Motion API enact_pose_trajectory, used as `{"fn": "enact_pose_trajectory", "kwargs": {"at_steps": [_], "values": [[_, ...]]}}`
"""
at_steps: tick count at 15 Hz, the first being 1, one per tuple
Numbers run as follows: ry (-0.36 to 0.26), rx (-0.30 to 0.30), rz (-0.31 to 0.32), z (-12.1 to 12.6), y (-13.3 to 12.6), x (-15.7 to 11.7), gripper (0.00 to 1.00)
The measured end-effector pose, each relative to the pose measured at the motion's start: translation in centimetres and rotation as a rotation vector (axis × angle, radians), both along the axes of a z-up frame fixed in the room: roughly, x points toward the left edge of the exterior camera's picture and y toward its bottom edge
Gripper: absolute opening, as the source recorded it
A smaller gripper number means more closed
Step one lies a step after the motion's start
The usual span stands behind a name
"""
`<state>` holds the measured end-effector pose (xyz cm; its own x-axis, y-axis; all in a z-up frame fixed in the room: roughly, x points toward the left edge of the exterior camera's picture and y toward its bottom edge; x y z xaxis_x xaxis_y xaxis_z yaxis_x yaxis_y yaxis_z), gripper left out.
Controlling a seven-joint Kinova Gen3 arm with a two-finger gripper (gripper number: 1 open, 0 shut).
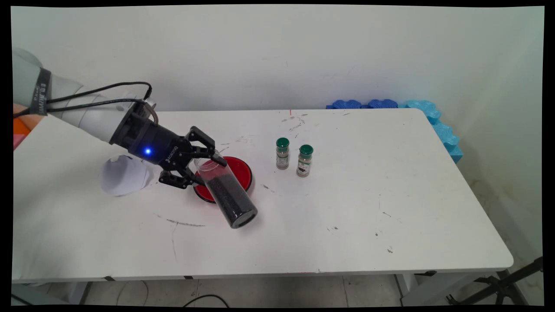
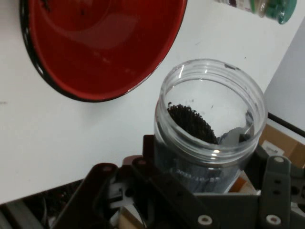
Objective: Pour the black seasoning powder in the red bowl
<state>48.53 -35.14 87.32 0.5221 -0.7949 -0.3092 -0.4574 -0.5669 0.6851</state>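
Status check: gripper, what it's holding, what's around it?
Gripper shut on clear jar of dark grains, tilted, lid off. Red bowl right behind it. Two green-capped bottles upright, clear to the side.

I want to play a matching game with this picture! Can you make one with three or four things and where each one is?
Things:
1. clear plastic jar of black grains
2. round red bowl
3. two green-capped spice bottles
4. white paper cone

Places:
A. standing right of the bowl
B. held tilted in the black gripper
C. lying under the arm
D. on the table behind the jar

Pairs: 1-B, 2-D, 3-A, 4-C
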Motion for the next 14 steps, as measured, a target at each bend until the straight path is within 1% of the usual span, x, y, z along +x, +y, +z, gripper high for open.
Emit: {"fn": "enact_pose_trajectory", "kwargs": {"at_steps": [6,14], "values": [[0.059,0.093,0.085,-0.5,-0.5,-0.1,0.0],[0.128,0.175,0.174,-1.0,-1.3,-0.3,0.0]]}}
